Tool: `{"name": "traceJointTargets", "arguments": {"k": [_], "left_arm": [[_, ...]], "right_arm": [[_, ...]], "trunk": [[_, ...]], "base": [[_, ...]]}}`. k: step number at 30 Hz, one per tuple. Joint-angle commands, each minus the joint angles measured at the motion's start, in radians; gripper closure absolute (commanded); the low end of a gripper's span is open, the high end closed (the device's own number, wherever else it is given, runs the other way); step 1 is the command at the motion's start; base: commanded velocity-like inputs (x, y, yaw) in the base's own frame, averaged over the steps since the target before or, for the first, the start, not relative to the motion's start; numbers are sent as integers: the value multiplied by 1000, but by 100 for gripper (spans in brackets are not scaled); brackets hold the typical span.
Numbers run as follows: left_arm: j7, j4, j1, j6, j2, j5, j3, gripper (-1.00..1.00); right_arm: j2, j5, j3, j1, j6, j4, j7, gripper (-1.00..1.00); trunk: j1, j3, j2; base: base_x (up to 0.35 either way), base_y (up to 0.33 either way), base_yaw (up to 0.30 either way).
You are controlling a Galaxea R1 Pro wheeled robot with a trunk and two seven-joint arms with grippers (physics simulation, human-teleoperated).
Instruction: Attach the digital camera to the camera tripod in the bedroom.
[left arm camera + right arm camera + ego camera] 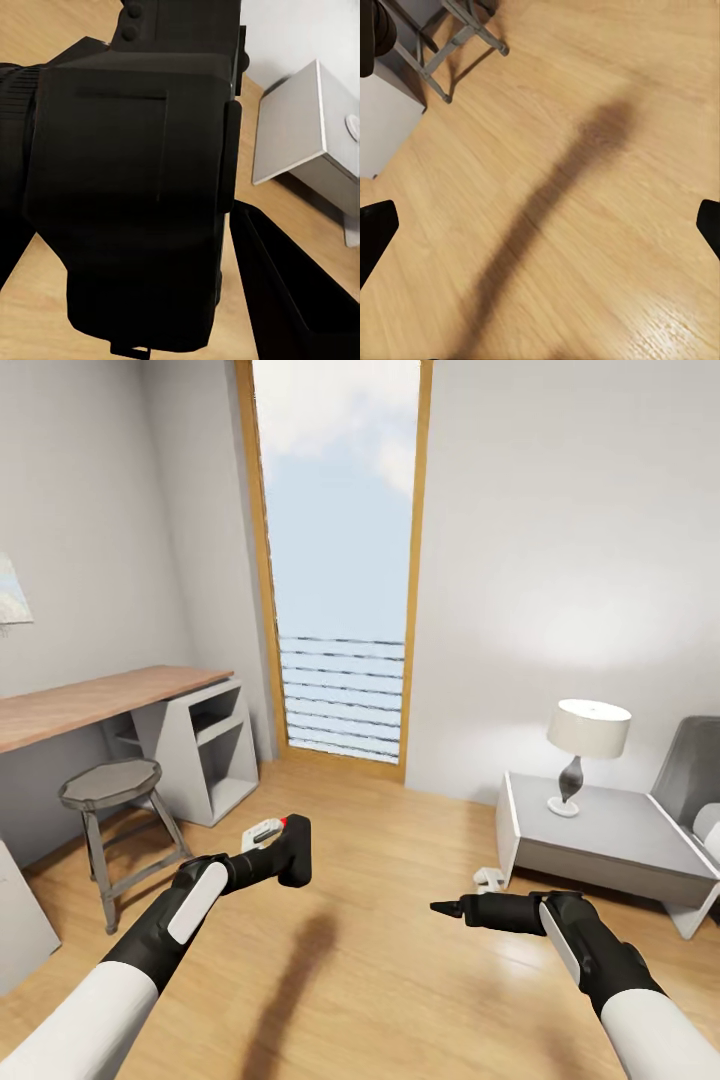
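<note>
My left gripper (292, 857) is shut on the digital camera (283, 853), a small black body with a red button on top, held low over the wood floor. In the left wrist view the camera (135, 187) sits between the two dark fingers (289, 300). My right gripper (446, 908) hovers over bare floor to the right; in the right wrist view its gripper (540, 225) is open, with nothing between the widely spread fingertips (373, 229). The camera tripod is out of view.
This is the bedroom: a tall wood-framed window (340, 560) ahead, and a wood-topped desk (100, 700) with a grey round stool (110, 785) at the left. A grey nightstand (600, 840) with a lamp (585, 745) and the bed's corner (695, 780) stand at the right. A small white part sits on my right gripper.
</note>
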Motion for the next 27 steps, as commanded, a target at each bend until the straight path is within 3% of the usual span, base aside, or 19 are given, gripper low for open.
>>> {"name": "traceJointTargets", "arguments": {"k": [1,27], "left_arm": [[-3,-1,-1,2,1,0,-2,100],[-13,-2,-1,1,2,5,0,100]], "right_arm": [[0,-5,-1,0,8,0,1,-100],[1,-7,-1,0,10,0,1,-100]], "trunk": [[-4,2,7],[-104,84,189]], "base": [[0,0,0],[0,0,0]]}}
